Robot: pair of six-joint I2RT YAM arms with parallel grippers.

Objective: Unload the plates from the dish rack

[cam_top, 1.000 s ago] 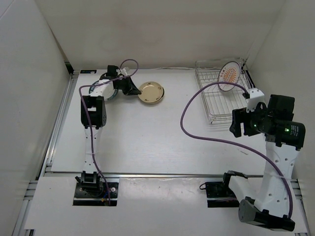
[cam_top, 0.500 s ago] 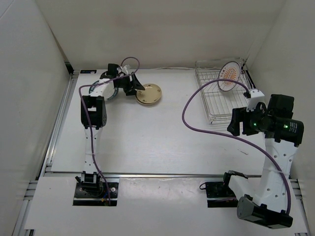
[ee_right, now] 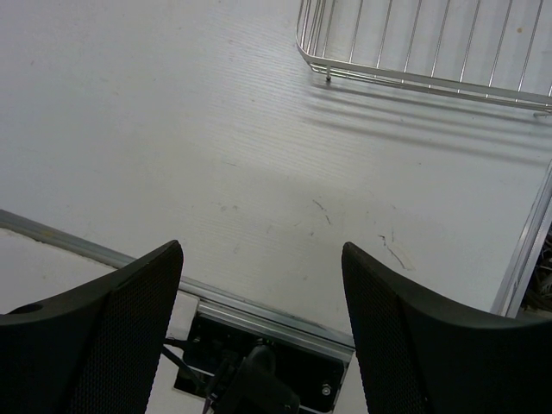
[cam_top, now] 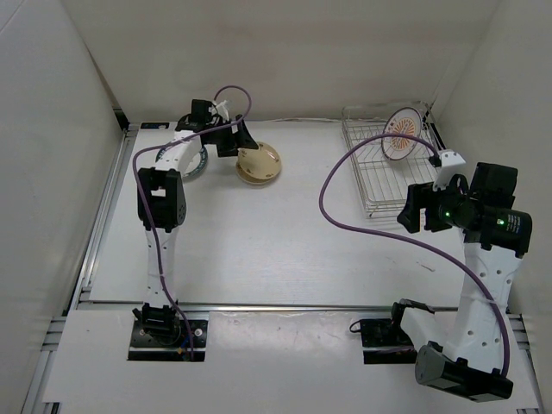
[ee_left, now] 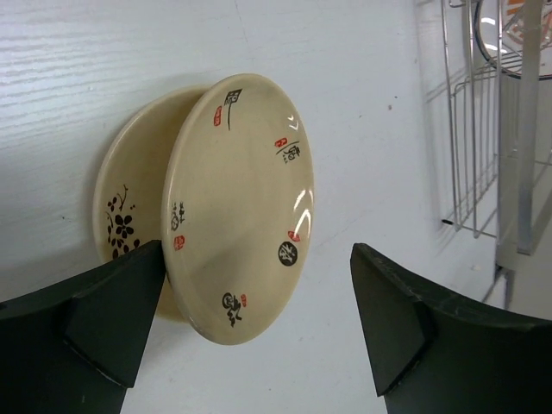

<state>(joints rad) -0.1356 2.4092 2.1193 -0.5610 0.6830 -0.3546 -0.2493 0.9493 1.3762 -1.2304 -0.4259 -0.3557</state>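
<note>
Left claw open on a forward-stretched arm, tan plate just ahead of its fingertips; right claw open on a raised, bent arm, dish rack just beyond.

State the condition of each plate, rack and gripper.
Tan blossom-printed plate: flat on table.
Cream lettered round plate: offset atop tan plate.
White dark-rimmed plate: flat on table.
Silver wire dish rack: holds one plate.
White orange-sunburst plate: upright in rack.
Left gripper: open.
Right gripper: open.

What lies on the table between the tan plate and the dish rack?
Top view: between tan plate and dish rack the table is bare; only a purple cable loops above.
</note>
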